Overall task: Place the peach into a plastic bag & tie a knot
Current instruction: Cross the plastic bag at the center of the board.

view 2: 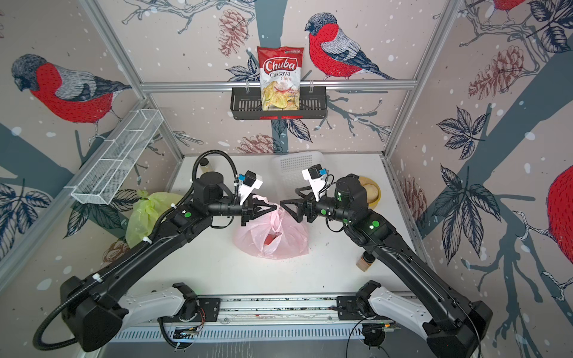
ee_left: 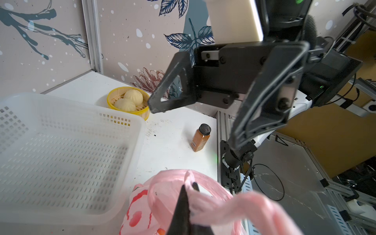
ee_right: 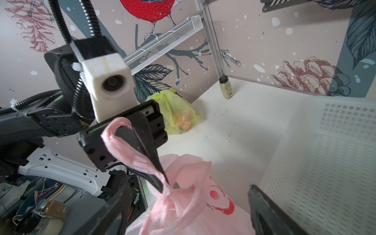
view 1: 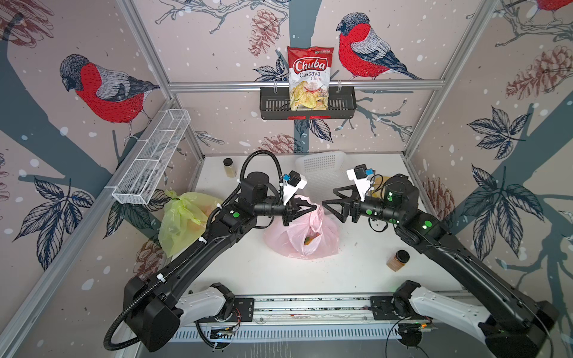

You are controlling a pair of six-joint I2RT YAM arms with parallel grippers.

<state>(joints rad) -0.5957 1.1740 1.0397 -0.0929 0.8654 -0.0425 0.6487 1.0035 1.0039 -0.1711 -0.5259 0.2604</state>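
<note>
Your left gripper (view 1: pixel 315 206) is clamping shut on the twisted handle of the pink translucent plastic bag (view 1: pixel 294 245), which is sitting near the middle of the white tabletop (view 1: pixel 248 272). The orange-red peach (view 1: pixel 311 239) is lying inside that bag, showing through the film. Your right gripper (view 1: pixel 328 197) is standing with jaws spread wide just beside the handle, gripping nothing.

Two black arms (view 1: pixel 204 251), white bottoms.
White camera blocks (view 1: pixel 296 183) and green dots (view 1: pixel 236 214) behind the pointy left gripper (view 1: pixel 316 207) and right gripper (view 1: pixel 328 197); bumpy black hose (view 1: pixel 259 152) behind the left.
</note>
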